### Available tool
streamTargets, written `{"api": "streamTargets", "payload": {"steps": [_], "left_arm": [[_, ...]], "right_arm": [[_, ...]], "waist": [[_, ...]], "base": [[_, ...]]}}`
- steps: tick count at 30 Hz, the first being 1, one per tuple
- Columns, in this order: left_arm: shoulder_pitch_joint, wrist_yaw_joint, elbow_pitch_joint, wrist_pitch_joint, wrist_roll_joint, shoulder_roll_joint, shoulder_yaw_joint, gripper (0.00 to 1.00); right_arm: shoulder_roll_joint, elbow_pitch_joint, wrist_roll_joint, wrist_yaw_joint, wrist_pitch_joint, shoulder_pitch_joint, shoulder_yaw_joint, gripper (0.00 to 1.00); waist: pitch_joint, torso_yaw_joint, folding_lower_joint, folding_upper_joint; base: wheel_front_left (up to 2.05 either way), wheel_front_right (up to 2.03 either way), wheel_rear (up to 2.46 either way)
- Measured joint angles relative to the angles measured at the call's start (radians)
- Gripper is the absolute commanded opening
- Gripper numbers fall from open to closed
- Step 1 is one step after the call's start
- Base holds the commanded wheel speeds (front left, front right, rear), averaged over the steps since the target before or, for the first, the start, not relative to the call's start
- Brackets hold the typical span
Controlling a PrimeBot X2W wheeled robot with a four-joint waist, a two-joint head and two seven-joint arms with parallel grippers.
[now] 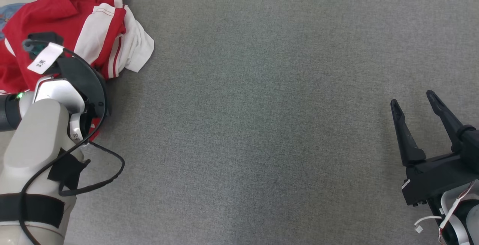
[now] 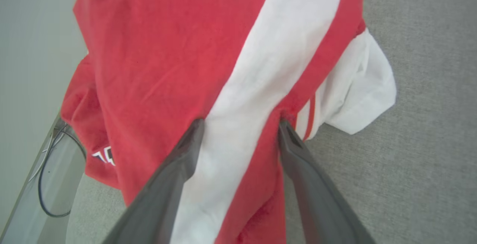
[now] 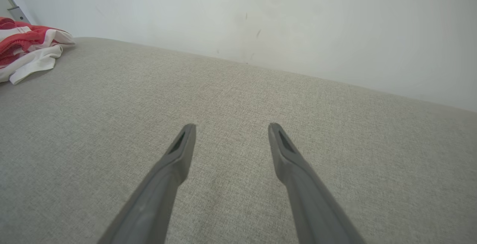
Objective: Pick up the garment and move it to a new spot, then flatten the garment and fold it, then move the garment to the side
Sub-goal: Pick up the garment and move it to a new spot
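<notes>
The garment (image 1: 75, 20) runs off the head view's left and top edges. The pale left arm (image 1: 41, 132) lies right across its lower part, hiding the fingers beneath the wrist. In the left wrist view, the left gripper (image 2: 242, 124) straddles the cloth, and there's no telling whether its tips touch it. A print (image 2: 104, 156) is half lost in a fold and unreadable. The right gripper (image 1: 412, 99) has its body clipped by the right edge.

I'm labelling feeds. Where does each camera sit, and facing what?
Head: atop the robot, looking down at grey surface and garment; left forearm, open right gripper show.
Left wrist: on left arm, close on the garment; open left gripper shows.
Right wrist: on right arm, facing across surface to wall; own fingers show.
Shared: garment, all three.
</notes>
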State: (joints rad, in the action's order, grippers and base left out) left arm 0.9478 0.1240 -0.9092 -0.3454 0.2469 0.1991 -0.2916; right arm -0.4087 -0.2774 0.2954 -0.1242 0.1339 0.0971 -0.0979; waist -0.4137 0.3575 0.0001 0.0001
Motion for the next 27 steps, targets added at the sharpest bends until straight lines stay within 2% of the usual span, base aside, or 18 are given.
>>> {"api": "streamTargets", "payload": {"steps": [6,7,9,18,24,27], "left_arm": [[0.003,0.0,-0.049,0.005,-0.056,0.011,0.005,1.0],[0.003,0.0,-0.049,0.005,-0.056,0.011,0.005,0.64],[0.004,0.0,-0.058,0.012,-0.073,0.01,0.007,0.0],[0.049,0.0,-0.1,0.04,-0.084,-0.047,0.059,0.0],[0.057,-0.003,-0.112,0.069,-0.034,-0.041,0.086,0.0],[0.057,-0.031,-0.106,0.089,-0.018,-0.034,0.095,0.0]], "right_arm": [[0.013,-0.023,-0.012,0.0,0.03,0.011,-0.017,1.0],[0.013,-0.023,-0.012,0.0,0.03,0.011,-0.017,1.0],[0.013,-0.036,-0.016,0.0,0.042,0.011,-0.011,1.0],[0.021,-0.03,-0.016,0.0,0.052,0.008,0.017,1.0],[0.054,0.002,-0.016,0.0,0.05,0.02,0.005,1.0],[0.069,0.024,-0.014,0.0,0.046,0.023,0.004,1.0]], "waist": [[-0.01,-0.003,0.0,0.0],[-0.01,-0.003,0.0,0.0],[-0.016,-0.011,-0.0001,0.0],[-0.015,-0.01,0.0,0.0001],[0.02,-0.005,-0.0001,0.0],[0.044,-0.004,-0.0001,-0.0001]], "base": [[0.0,0.0,0.0],[0.0,0.0,0.0],[0.0,0.0,0.0],[0.0,0.0,0.0],[0.0,0.0,0.0],[0.0,0.0,0.0]]}}
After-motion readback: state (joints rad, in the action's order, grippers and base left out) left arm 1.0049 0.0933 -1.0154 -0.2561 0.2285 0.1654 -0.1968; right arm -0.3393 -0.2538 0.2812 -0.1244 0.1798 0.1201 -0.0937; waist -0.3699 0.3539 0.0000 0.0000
